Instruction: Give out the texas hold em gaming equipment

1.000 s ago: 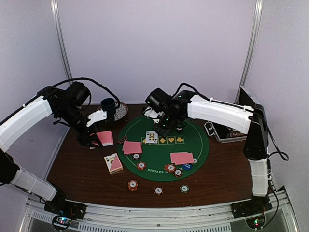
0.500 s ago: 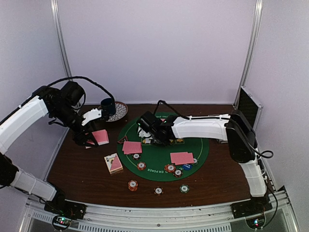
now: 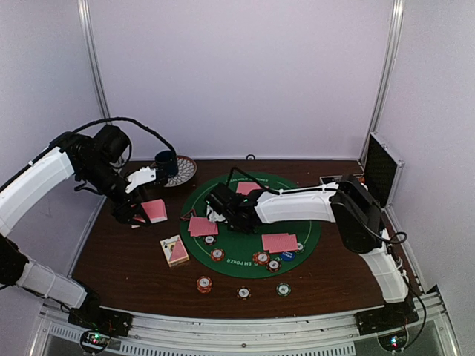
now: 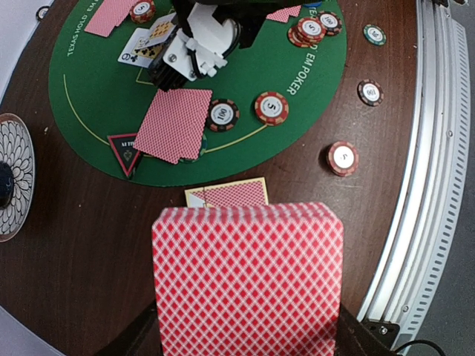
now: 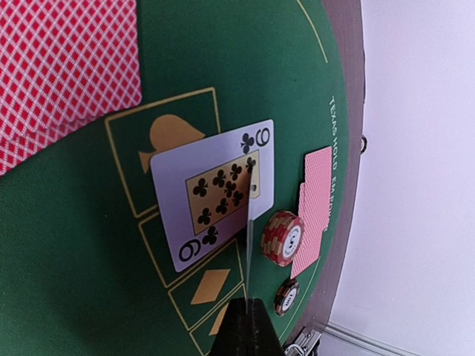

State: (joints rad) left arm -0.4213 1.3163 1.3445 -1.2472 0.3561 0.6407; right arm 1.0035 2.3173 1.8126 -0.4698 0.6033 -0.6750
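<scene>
My left gripper (image 3: 146,213) is shut on a deck of pink-backed cards (image 4: 249,282), held above the wood left of the green mat (image 3: 304,215). My right gripper (image 3: 223,208) is over the mat's left side, shut on one card seen edge-on (image 5: 249,237). Below it a face-up nine of clubs (image 5: 215,193) lies on the mat's printed boxes. Pink card pairs lie on the mat at the left (image 3: 202,225), right (image 3: 280,242) and back (image 3: 249,188). Striped chips (image 3: 217,254) (image 3: 260,257) sit on the mat's front, others (image 3: 204,284) on the wood. The black-red triangular marker (image 4: 125,152) sits at the mat's edge.
A card box (image 3: 174,250) lies on the wood left of the mat. The dark blue cup (image 3: 166,161) stands on its patterned saucer (image 3: 185,172) at the back left. The metal case (image 3: 378,159) stands open at the right edge. A blue button (image 3: 288,255) sits by the right pair.
My right arm has lowered and turned its gripper over the mat, uncovering the back pair. My left gripper moved slightly left with the deck, then held still.
</scene>
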